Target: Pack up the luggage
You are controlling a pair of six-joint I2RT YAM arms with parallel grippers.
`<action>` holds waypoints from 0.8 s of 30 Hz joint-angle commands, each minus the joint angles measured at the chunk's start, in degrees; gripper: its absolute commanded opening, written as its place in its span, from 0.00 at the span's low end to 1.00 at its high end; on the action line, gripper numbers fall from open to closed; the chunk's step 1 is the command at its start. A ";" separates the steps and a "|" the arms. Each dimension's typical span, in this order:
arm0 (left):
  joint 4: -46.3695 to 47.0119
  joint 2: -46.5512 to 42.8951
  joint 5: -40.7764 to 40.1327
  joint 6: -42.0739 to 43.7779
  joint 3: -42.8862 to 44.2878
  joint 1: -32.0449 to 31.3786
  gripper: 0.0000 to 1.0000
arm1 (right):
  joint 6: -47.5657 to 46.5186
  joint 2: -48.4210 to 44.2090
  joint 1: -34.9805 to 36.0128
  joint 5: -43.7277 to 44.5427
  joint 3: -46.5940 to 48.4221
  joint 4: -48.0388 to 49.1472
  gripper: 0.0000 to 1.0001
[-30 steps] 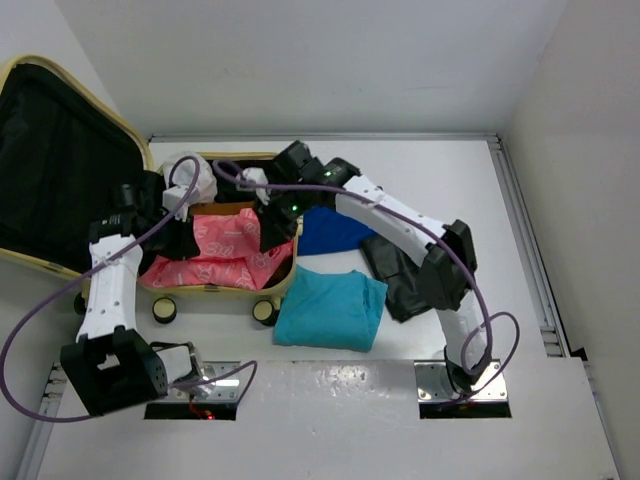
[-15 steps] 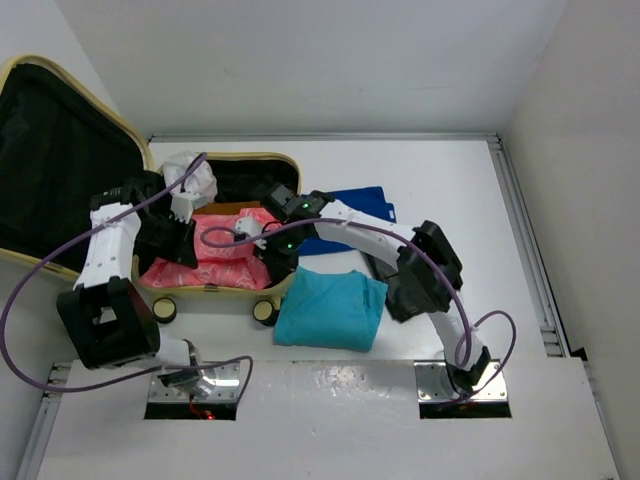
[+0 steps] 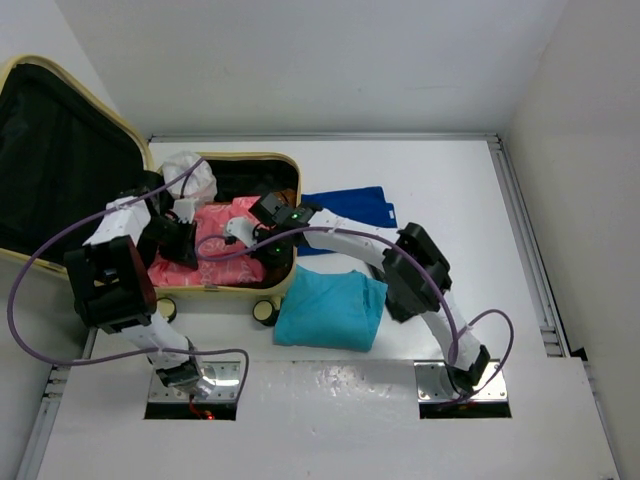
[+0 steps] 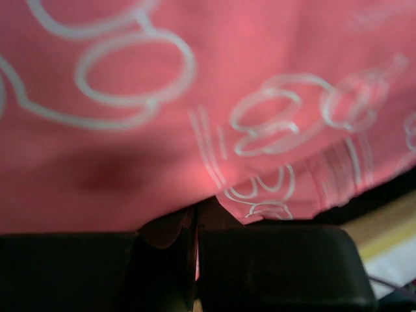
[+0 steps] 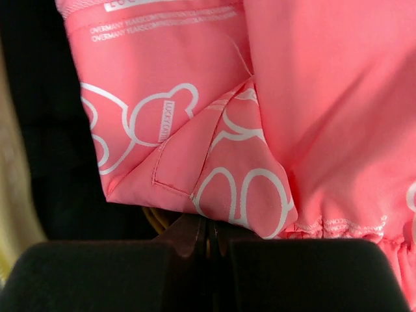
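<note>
- White table [image 3: 330, 400] lies nearest; the luggage [image 3: 220, 290] sits open on its left side.
- My left gripper [image 4: 195, 260] pinches the pink garment [image 4: 195, 97] inside; my right gripper [image 5: 208, 237] is closed at its hem.
- I judge the shell stiff and bulky, best held by the rim.

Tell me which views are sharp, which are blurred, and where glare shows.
Top external view: sharp and evenly lit, with glare on the near part of the glossy white table; the pale yellow hard-shell suitcase has a dark lining. Left wrist view: the pink printed garment is blurred, too close. Right wrist view: the same garment is sharper, its small lettering visible.
</note>
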 commanded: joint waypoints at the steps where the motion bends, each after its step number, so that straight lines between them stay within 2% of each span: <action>1: 10.37 3.19 -6.44 -6.22 -1.21 -0.18 0.09 | -1.49 3.46 -1.20 8.44 3.14 5.08 0.00; 3: 11.17 4.52 -5.76 -6.23 -1.22 -0.18 0.09 | -2.63 3.21 -1.64 7.57 2.45 3.57 0.00; 6: 11.70 2.25 -2.00 -3.87 -1.22 0.51 0.15 | -3.07 0.14 -2.25 5.72 -1.06 4.01 0.00; 9: 11.70 -5.03 2.84 0.61 -1.22 0.52 0.32 | -1.59 -5.65 -3.31 2.13 -3.53 4.09 0.03; 10: 11.70 -7.14 6.60 1.24 -0.70 0.52 0.44 | -0.19 -6.54 -4.27 0.98 -3.79 4.09 0.06; 11: 12.31 -10.82 8.29 1.85 -0.69 0.52 0.52 | 0.52 -8.38 -5.15 -0.95 -3.80 3.74 0.08; 12: 12.31 -10.86 9.87 1.86 0.27 0.52 0.59 | 1.83 -10.05 -5.42 -1.84 -3.54 3.48 0.11; 13: 12.31 -13.38 12.76 1.86 2.28 0.52 0.69 | 3.67 -10.85 -6.03 -2.63 -2.31 1.74 0.19; 14: 12.83 -14.36 13.83 1.86 3.51 0.52 0.73 | 4.65 -12.94 -6.30 -4.38 -0.48 1.02 0.23; 15: 12.84 -15.15 14.80 1.34 5.01 0.52 0.76 | 7.10 -13.57 -7.34 -5.00 1.54 0.15 0.28; 16: 12.84 -16.21 16.38 0.64 7.98 0.52 0.78 | 7.99 -14.19 -7.96 -5.71 2.35 -3.08 0.40; 17: 13.54 -16.22 17.00 0.11 9.31 0.52 0.81 | 8.87 -16.54 -9.19 -7.54 3.49 -4.07 0.46; 18: 14.41 -16.83 17.53 -0.94 12.02 0.52 0.82 | 12.01 -17.35 -10.42 -8.17 3.41 -5.56 0.60; 19: 14.42 -16.83 18.23 -0.95 13.36 0.00 0.83 | 13.00 -20.40 -11.65 -8.78 2.28 -5.84 0.66; 21: 14.42 -16.83 18.24 0.96 15.82 -1.67 0.84 | 18.01 -22.45 -14.10 -9.67 -0.18 -6.19 0.73; 23: 13.02 -16.83 18.94 4.13 17.85 -6.75 0.87 | 23.09 -26.66 -17.89 -10.02 -5.25 -5.23 0.77; 24: 9.53 -16.83 18.94 9.89 18.46 -9.47 0.87 | 28.08 -28.68 -19.47 -10.11 -6.68 -4.79 0.79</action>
